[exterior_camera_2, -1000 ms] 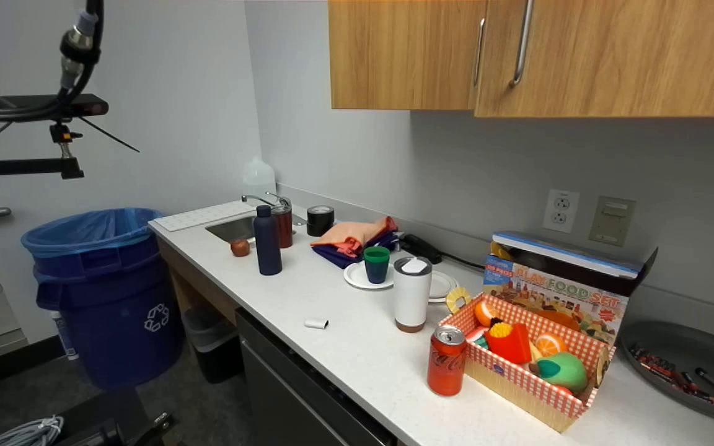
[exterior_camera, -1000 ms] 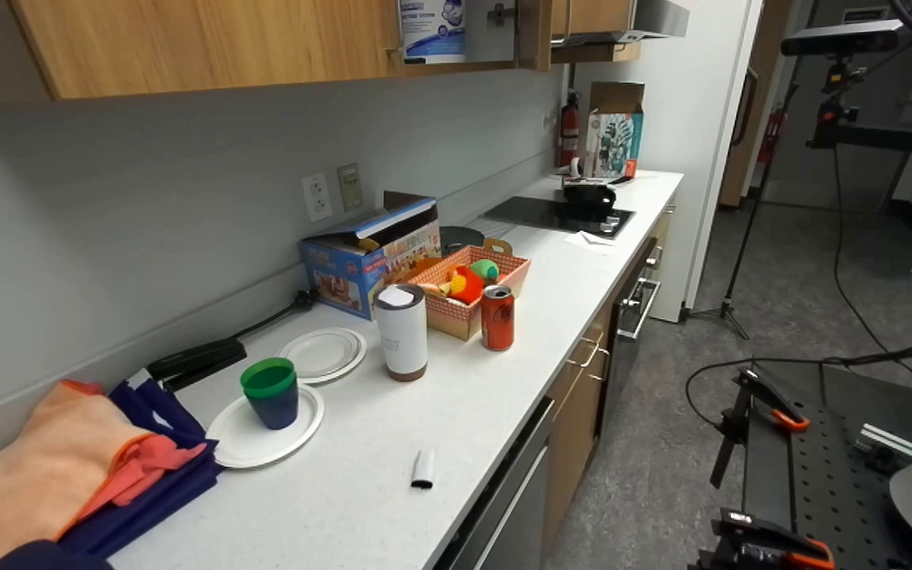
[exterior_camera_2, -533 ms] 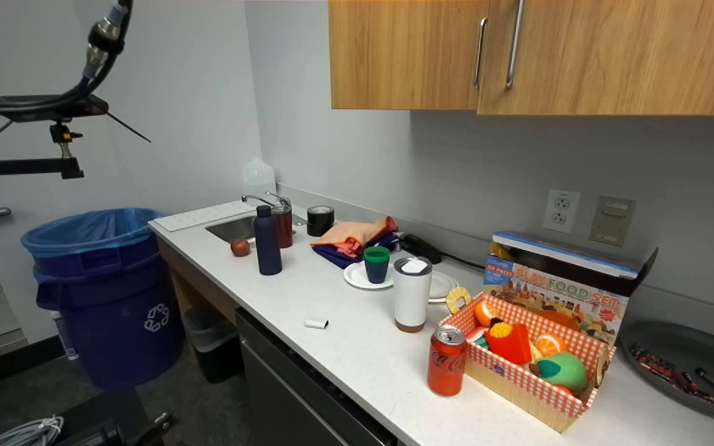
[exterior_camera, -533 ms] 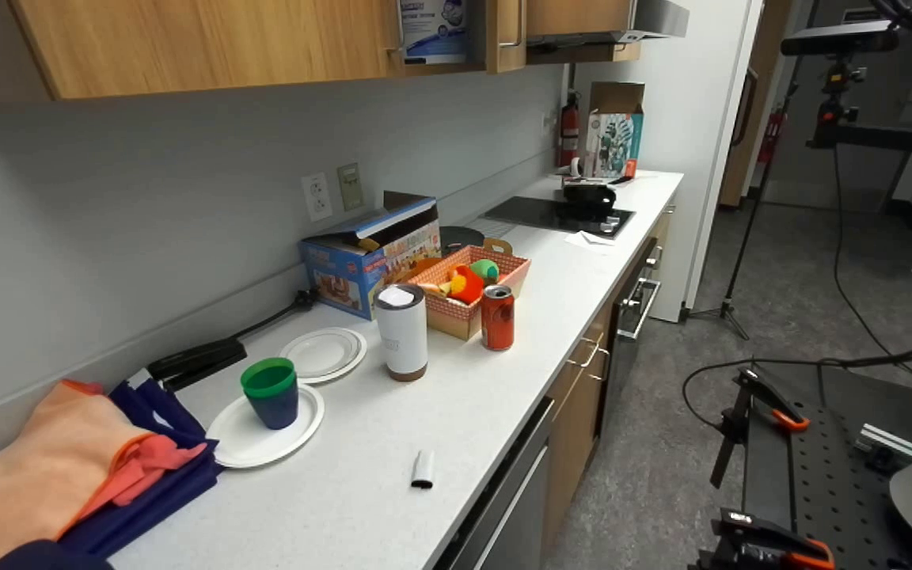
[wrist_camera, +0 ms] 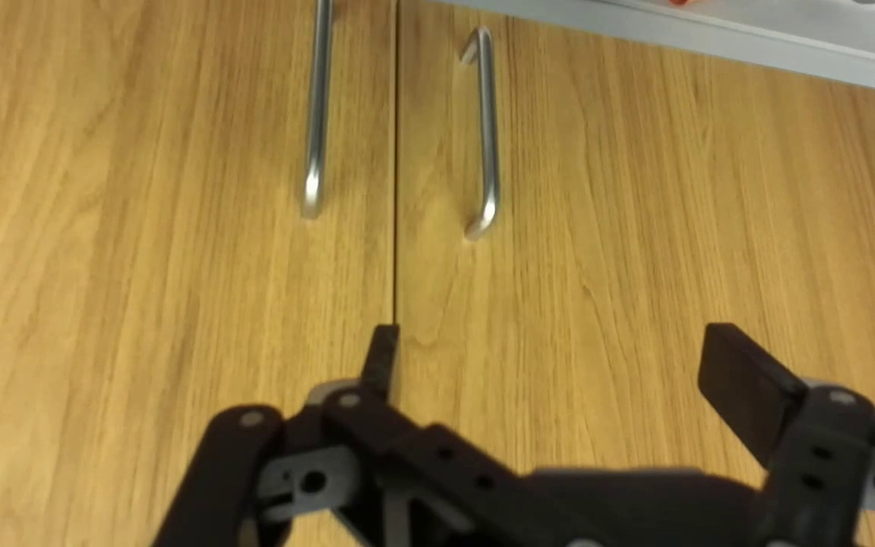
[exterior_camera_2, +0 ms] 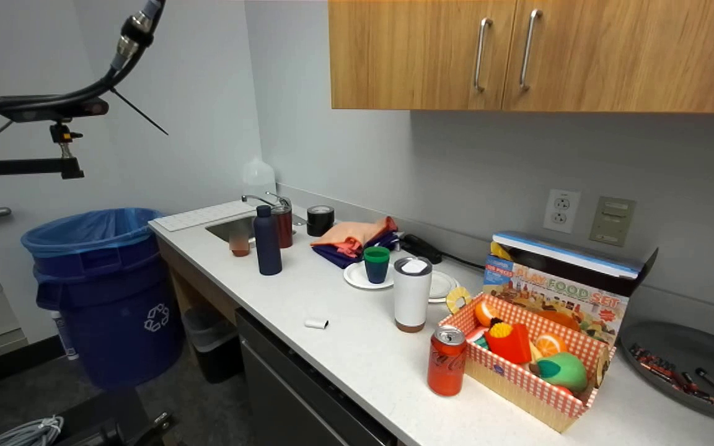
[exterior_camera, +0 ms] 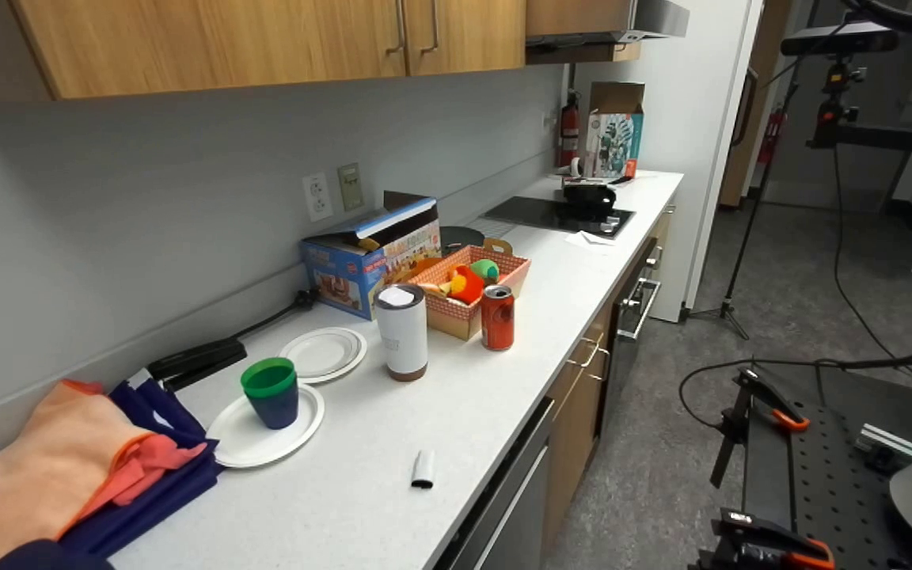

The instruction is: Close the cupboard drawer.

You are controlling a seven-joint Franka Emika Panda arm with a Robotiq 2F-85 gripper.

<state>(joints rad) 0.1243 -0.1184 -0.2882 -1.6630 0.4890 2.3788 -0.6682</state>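
The cupboard drawer is a light-brown wooden cabinet door panel with a slim metal handle. It shows in both exterior views (exterior_camera: pixel 476 36) (exterior_camera_2: pixel 630 56). It looks about flush with the neighbouring panel (exterior_camera_2: pixel 413 56), with a thin seam between them, and hides the cabinet's inside. In the wrist view, which seems upside down, the cupboard drawer (wrist_camera: pixel 141 228) fills the left and the neighbouring panel (wrist_camera: pixel 635 205) the right. My gripper (wrist_camera: pixel 551 334) is open and empty in front of the panels, across the seam. I cannot tell if it touches them. Both exterior views leave it out.
Below the cabinet, the white counter (exterior_camera: pixel 345 483) bears a tumbler (exterior_camera_2: pixel 412 294), a red can (exterior_camera_2: pixel 447 360), a checkered basket (exterior_camera_2: pixel 518 396) and a play-food box (exterior_camera: pixel 369 261). A range hood (exterior_camera: pixel 658 20) juts out beyond the cabinet. A black cable (exterior_camera_2: pixel 127 49) hangs at upper left.
The cupboard drawer has swung from standing open to about flush. The white-and-blue box inside the cabinet, visible earlier, is now hidden. The black cable has shifted right in an exterior view.
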